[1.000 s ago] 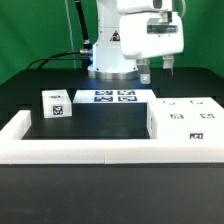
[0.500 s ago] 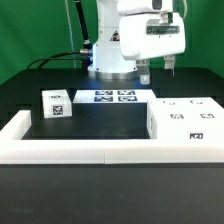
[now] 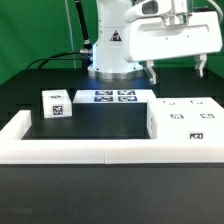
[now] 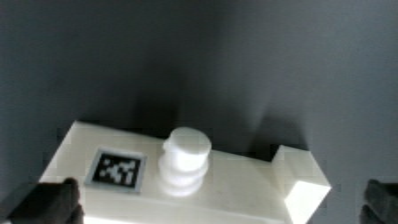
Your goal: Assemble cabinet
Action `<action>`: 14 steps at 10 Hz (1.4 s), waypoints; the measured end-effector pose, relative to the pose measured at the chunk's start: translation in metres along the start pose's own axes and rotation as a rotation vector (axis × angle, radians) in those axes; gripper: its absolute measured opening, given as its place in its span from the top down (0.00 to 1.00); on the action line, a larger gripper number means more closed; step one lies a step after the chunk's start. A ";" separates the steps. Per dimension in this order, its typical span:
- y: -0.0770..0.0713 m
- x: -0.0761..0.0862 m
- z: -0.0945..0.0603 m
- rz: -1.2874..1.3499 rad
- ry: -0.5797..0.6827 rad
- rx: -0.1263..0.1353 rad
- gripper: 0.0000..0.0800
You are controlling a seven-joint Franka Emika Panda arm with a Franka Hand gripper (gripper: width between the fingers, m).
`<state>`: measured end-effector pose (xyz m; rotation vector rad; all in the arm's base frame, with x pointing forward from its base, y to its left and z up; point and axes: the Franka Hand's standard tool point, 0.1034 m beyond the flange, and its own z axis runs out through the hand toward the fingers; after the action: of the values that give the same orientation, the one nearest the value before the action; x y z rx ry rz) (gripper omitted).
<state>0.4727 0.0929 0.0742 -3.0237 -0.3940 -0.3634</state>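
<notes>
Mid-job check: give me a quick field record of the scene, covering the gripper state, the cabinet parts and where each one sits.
gripper: open, empty, raised
under gripper: tagged white part with upright peg
large cabinet part: exterior view's right, against the border rail
small tagged box: exterior view's left, standing alone
marker board: flat near the robot base
border rail: along the front

In the exterior view the arm (image 3: 112,30) runs off the frame at twelve o'clock, and the border rail (image 3: 110,150) near four. Tags on the cabinet box (image 3: 185,118) are too small to read. The wrist view is blurred throughout, and its dark fingertips (image 4: 50,200) are cropped by the edge.
</notes>
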 end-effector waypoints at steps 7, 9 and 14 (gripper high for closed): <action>-0.002 -0.001 0.014 0.205 0.019 -0.003 0.00; -0.003 -0.005 0.024 0.203 0.014 -0.007 0.00; 0.017 -0.002 0.059 0.263 0.038 -0.039 0.00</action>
<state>0.4886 0.0821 0.0158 -3.0466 0.0149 -0.4114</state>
